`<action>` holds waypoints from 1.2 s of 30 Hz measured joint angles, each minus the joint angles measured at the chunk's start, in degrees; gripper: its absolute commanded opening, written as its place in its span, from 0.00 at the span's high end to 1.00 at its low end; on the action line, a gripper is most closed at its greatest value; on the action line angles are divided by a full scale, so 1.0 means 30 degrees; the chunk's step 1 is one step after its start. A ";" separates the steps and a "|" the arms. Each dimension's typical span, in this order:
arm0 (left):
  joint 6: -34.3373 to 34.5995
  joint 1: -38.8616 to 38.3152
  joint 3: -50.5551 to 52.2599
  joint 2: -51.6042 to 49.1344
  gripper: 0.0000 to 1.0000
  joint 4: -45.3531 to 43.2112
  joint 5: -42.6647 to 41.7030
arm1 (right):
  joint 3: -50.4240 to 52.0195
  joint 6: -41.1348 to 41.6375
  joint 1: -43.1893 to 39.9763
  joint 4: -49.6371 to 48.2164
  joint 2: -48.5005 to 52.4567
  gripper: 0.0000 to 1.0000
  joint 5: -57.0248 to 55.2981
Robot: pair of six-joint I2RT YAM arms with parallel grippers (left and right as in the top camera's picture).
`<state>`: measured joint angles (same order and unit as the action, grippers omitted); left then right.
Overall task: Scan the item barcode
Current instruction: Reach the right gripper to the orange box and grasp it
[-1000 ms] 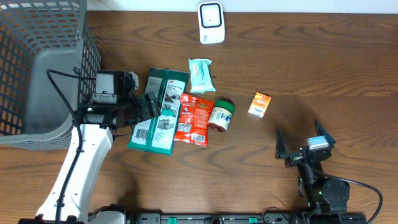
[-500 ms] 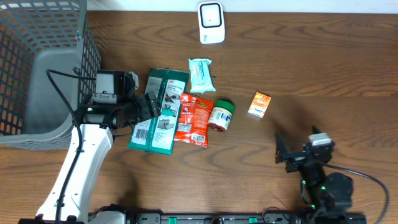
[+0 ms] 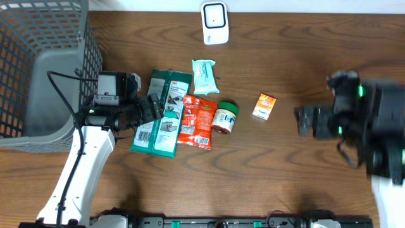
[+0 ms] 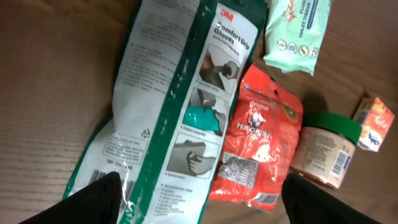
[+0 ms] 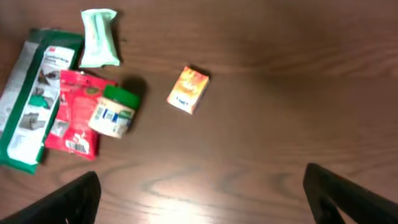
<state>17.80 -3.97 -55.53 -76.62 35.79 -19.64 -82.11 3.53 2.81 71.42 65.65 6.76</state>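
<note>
Several items lie mid-table: a green-and-white 3M gloves pack [image 3: 162, 114], a red snack bag [image 3: 197, 120], a green-lidded jar [image 3: 224, 117], a mint tissue pack [image 3: 204, 76] and a small orange box [image 3: 264, 106]. A white scanner [image 3: 214, 23] stands at the far edge. My left gripper [image 3: 154, 109] hangs open over the gloves pack [image 4: 174, 112], holding nothing; printed bars show near its left finger. My right gripper [image 3: 310, 120] is open and blurred, high above bare wood to the right of the orange box [image 5: 188, 89].
A grey mesh basket [image 3: 38, 69] fills the far left corner, just behind the left arm. In the right wrist view the jar [image 5: 113, 112] and red bag [image 5: 71, 121] lie left of the orange box. Bare wood stretches right of the box.
My right arm has lifted from the front edge and swung up and to the right, closer to the overhead camera. The left arm and all items have stayed put.
</note>
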 measured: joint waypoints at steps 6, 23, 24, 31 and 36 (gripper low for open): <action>0.0000 0.0000 0.0000 0.0000 0.18 -0.0022 0.0007 | -0.2900 0.0233 0.0000 0.0692 0.5195 0.46 0.2302; 0.0000 0.0000 0.0000 0.0000 0.17 -0.0015 0.0015 | -0.2936 0.2463 0.0000 0.0153 1.3012 0.53 0.2470; 0.0000 0.0000 0.0000 0.0000 0.17 -0.0022 0.0015 | -0.2936 0.2484 0.0000 -0.0015 1.3318 0.53 0.2455; 0.0000 0.0000 0.0000 0.0000 0.17 -0.0022 0.0015 | -0.2929 0.2812 0.0022 -0.1763 1.5001 0.54 0.2448; 0.0000 0.0000 0.0000 0.0000 0.17 -0.0022 0.0015 | -0.2076 0.3840 0.0044 -0.3468 1.5038 0.54 0.1923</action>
<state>17.80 -3.97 -55.53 -76.62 35.73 -19.59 -88.33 15.05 2.94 61.01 110.76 12.53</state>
